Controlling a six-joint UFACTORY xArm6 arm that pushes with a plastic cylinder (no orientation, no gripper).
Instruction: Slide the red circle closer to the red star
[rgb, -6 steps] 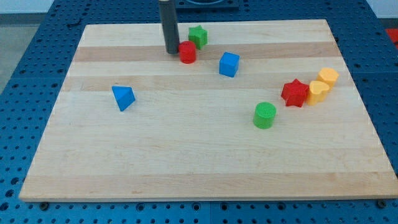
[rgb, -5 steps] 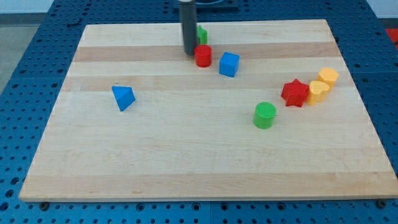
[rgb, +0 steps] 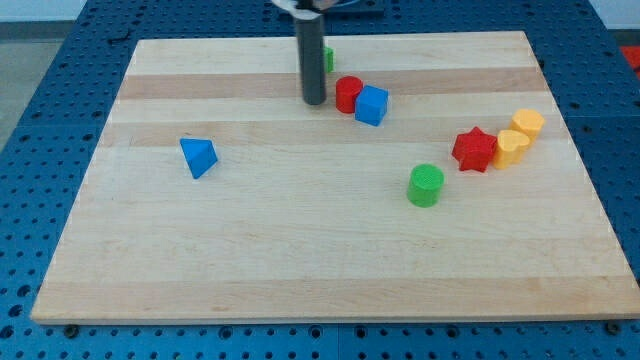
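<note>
Pushing rightward near the counter's top edge, my tip sits just left of the red circle, which touches a blue cube; the red star waits well apart, toward the right edge. The tool is a bare rod, grasping nothing.

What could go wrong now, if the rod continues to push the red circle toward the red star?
1. The red circle already touches the blue cube on the side toward the red star, so pushing on would likely shove the cube along too.
2. My tip sits just at the circle's left; an off-centre push may let the round block slip aside.
3. The star touches a yellow block, so a late stop could scatter that cluster.
</note>
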